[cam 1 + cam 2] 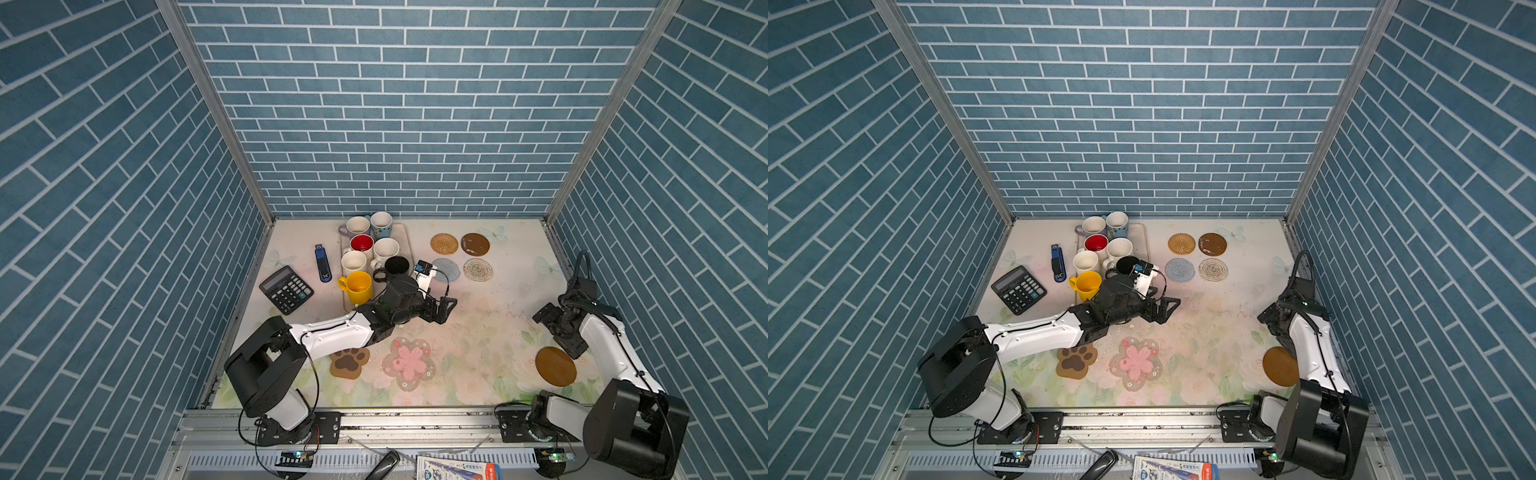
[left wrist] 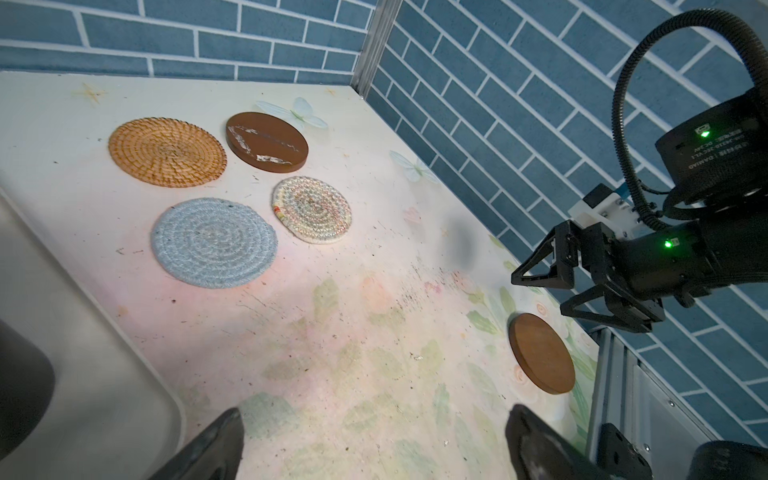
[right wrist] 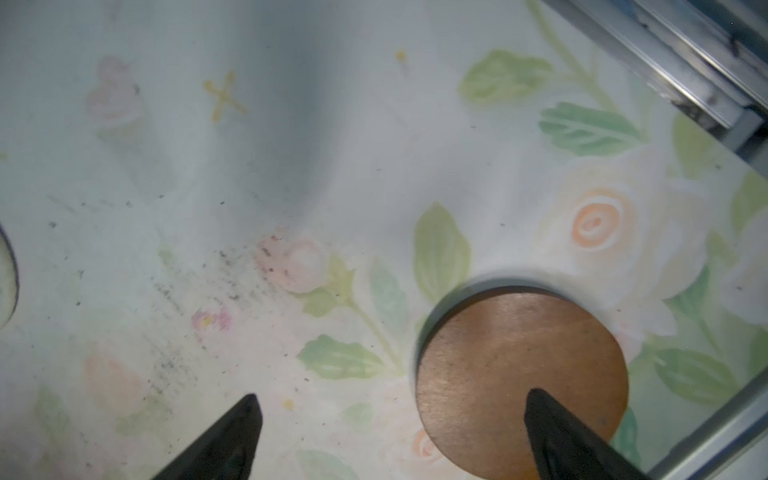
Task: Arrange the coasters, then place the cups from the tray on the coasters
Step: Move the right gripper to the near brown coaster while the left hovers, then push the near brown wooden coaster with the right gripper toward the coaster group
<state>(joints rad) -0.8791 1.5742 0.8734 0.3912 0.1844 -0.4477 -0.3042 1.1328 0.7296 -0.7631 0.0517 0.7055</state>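
Several cups stand on the beige tray [image 1: 409, 243] at the back left, among them yellow [image 1: 359, 286], black [image 1: 397, 266] and red-inside white [image 1: 361, 243]. Four round coasters sit in a square at the back: woven tan [image 1: 444, 243], brown [image 1: 475, 244], pale blue [image 1: 446, 270], whitish woven [image 1: 478, 269]. The paw coaster [image 1: 349, 362] and pink flower coaster [image 1: 409, 362] lie near the front. My left gripper [image 1: 446, 309] [image 2: 374, 440] hovers open beside the tray. My right gripper [image 1: 557, 333] [image 3: 390, 436] is open just above a second brown disc [image 3: 519, 382] [image 1: 555, 367], not holding it.
A black calculator [image 1: 286, 289] and a blue stapler [image 1: 322, 262] lie left of the tray. Blue brick walls close in three sides. A metal rail [image 1: 415, 419] runs along the front edge, and the right wall's frame is close to the brown disc.
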